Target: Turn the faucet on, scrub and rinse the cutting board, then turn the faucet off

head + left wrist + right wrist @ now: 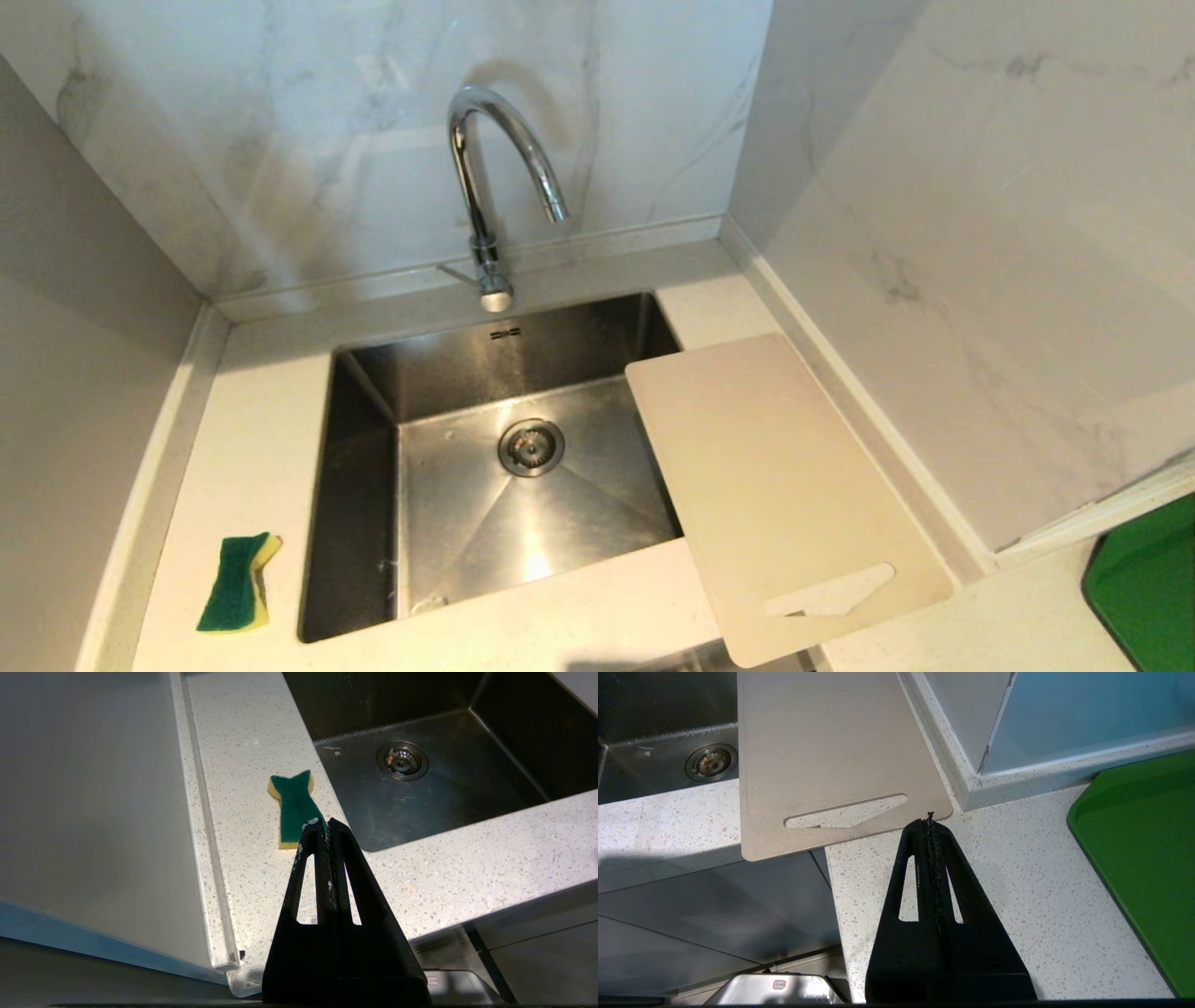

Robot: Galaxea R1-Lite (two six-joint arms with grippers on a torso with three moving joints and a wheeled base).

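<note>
Right now the cutting board [780, 485] lies flat on the table [252, 448] at the right of the sink [359, 523], its left edge jutting over the basin and its near end, with the slanted handle slot [831, 590], overhanging the table's front edge. It looks thin, stiff and light, with a smooth face that would likely turn slippery once wet. The overhanging near corner or the bar of material beside the slot seems the best place to pinch it, since fingers can get under it there without prying.

Behind the basin stands the faucet [485, 187], its spout arching forward over the sink and a thin lever [457, 273] sticking out to the left at its base; no water is running. That lever is small and smooth, so a push probably suits it better than a grasp. A green and yellow sponge [238, 583] lies on the table left of the sink, soft and easy to squeeze.

Neither arm shows in the head view. The left gripper [325, 823] hangs near the sponge with fingers pressed together, holding nothing; the right gripper [929, 820] hovers near the board's handle end, fingers likewise together and empty.

A green tray [1144, 588] at the far right is cut off by the frame. The board's underside is hidden.
</note>
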